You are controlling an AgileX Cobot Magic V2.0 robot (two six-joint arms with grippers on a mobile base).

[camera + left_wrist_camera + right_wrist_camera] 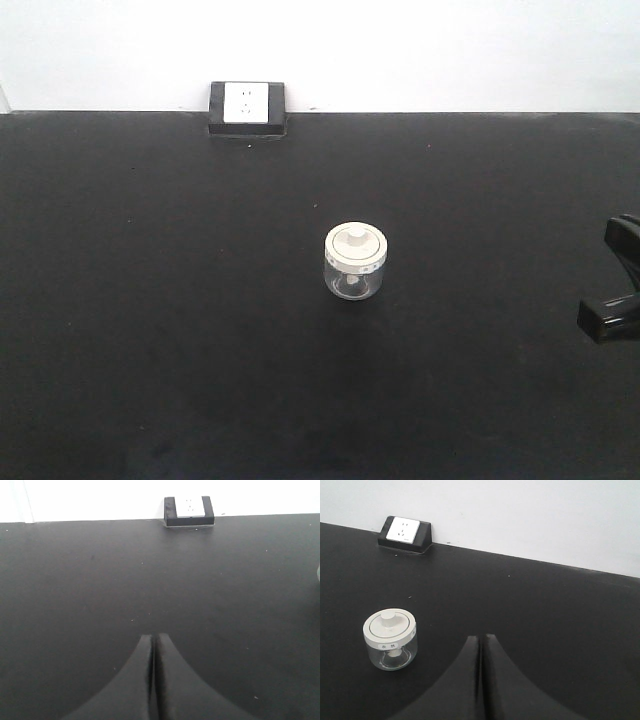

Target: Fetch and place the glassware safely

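1 glass jar stands upright near the middle of the black table, capped by a cream-white lid with a central knob; its contents cannot be made out. Small dark marks on the lid rim are too small to read. Far left sits a white-and-black socket box. Left gripper and right gripper both have fingers pressed together, holding nothing.

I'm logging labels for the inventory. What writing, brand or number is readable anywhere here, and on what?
Glass jar: a small label on the lid's rim carries dark marks, too small and blurred to read.
Wall socket: no readable text, only plug holes.
Nothing else shows writing.
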